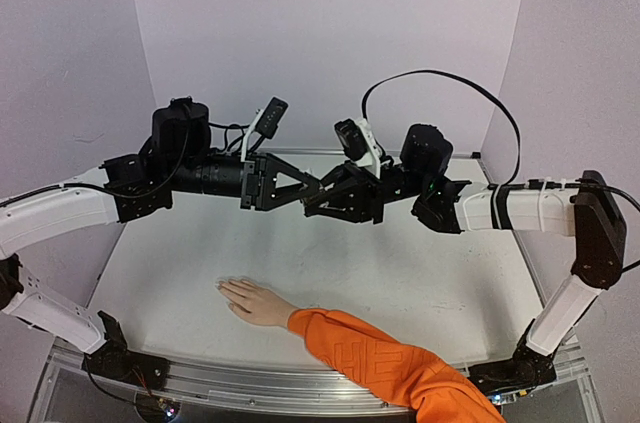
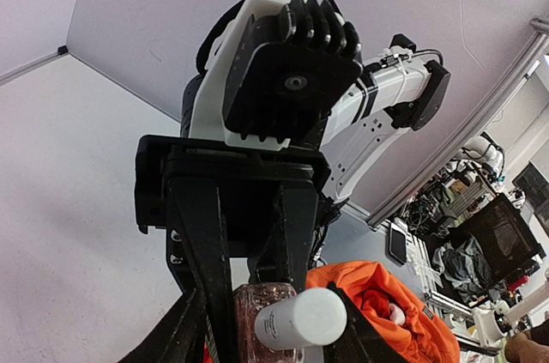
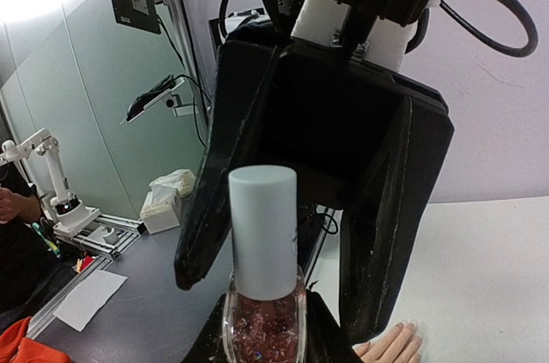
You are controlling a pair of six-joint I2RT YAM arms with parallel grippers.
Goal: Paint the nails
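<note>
right claw (image 1: 318,205) clamped on bottle (image 3: 262,329) glass, cap (image 3: 262,230) axis pointing into left claw (image 1: 308,188); left claw half-open, straddling cap, gripping nothing. nails (image 1: 225,289) on hand (image 1: 258,303) flat on worktop (image 1: 400,273) below, pointing leftward.

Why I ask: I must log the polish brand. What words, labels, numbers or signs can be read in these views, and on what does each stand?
No text can be read in any view.
White cap of the nail polish bottle: a few lines of small grey print, too blurred to read.
Orange sleeve: faint same-colour marks, perhaps lettering, too blurred to read.
</note>
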